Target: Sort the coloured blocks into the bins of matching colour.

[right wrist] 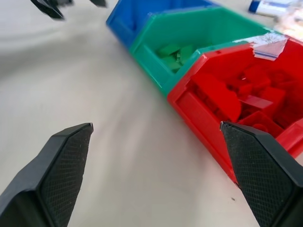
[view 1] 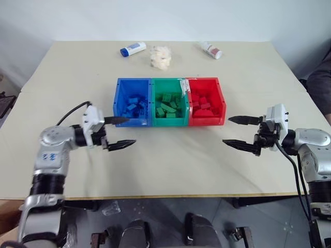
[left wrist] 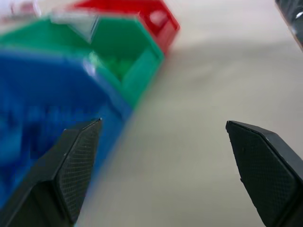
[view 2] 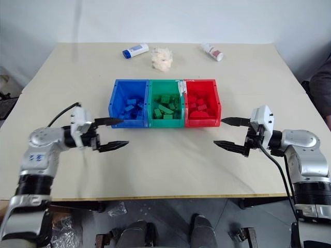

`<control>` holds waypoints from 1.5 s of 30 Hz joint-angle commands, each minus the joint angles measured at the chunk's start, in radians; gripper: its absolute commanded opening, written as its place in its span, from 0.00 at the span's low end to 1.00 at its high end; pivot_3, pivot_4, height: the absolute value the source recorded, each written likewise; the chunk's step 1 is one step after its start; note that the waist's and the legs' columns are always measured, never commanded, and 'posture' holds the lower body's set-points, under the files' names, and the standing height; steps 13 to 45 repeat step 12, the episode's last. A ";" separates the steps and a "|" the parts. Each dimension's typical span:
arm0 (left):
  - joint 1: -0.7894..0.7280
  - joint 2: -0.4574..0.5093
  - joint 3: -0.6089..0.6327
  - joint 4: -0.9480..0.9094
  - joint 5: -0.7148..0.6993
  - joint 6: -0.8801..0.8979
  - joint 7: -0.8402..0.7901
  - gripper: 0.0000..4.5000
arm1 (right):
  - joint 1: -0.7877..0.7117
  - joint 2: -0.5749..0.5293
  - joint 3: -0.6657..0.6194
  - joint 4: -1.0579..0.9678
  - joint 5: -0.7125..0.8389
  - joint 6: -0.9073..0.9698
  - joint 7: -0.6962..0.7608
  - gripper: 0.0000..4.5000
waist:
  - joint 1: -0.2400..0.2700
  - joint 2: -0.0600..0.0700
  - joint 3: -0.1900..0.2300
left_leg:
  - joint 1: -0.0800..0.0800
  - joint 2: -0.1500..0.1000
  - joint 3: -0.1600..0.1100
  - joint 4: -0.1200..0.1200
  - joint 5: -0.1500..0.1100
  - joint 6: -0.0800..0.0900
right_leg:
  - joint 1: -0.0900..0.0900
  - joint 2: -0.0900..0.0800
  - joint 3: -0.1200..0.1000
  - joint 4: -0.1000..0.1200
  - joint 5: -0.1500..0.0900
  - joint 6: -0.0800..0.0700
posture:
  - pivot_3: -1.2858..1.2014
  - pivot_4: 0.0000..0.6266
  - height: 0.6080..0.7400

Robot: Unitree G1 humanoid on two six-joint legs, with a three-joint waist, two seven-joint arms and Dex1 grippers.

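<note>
**benchtop_dan:** Blocks look pretty much sorted to me. Blue blocks [view 1: 133,105] are in the blue bin [view 1: 123,86], green blocks [view 1: 168,106] in the green bin [view 1: 166,82], red blocks [view 1: 203,105] in the red bin [view 1: 220,98]. The three bins sit touching, side by side, mid-table. I can't spot a single loose brick on the table [view 1: 170,160], so my guess is the job's done or one step from it.

**servo_kat:** Agreed. What about the hands?

**benchtop_dan:** Left gripper [view 1: 119,132] hangs just in front of the blue bin, fingers spread wide, nothing between them. Right gripper [view 1: 239,131] is off to the side of the red bin, also spread wide and empty.

**servo_kat:** Anything in the way?

**benchtop_dan:** Not really. Behind the bins there's a white tube with a blue cap [view 1: 133,49], a pale fluffy wad [view 1: 160,56] and a white tube with a reddish label [view 1: 211,50], all well apart from the bins. There's a bit of clear tape [view 1: 183,85] on the rim between green and red. None of it blocks either arm.
</note>
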State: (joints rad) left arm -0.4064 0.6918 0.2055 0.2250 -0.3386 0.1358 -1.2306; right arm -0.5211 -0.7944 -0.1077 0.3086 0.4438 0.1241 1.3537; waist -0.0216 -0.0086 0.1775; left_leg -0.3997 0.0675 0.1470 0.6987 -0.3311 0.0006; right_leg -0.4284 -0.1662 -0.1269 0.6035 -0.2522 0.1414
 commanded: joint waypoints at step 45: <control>0.115 0.081 0.156 -0.062 -0.090 0.003 0.093 0.99 | -0.084 -0.012 -0.004 0.115 -0.046 -0.076 0.081 1.00 | -0.006 0.000 0.000 | 0.000 0.000 0.001 0.000 0.000 -0.001 | 0.000 0.000 0.000 0.000 0.000 0.000 | 0.52 0.24 1.00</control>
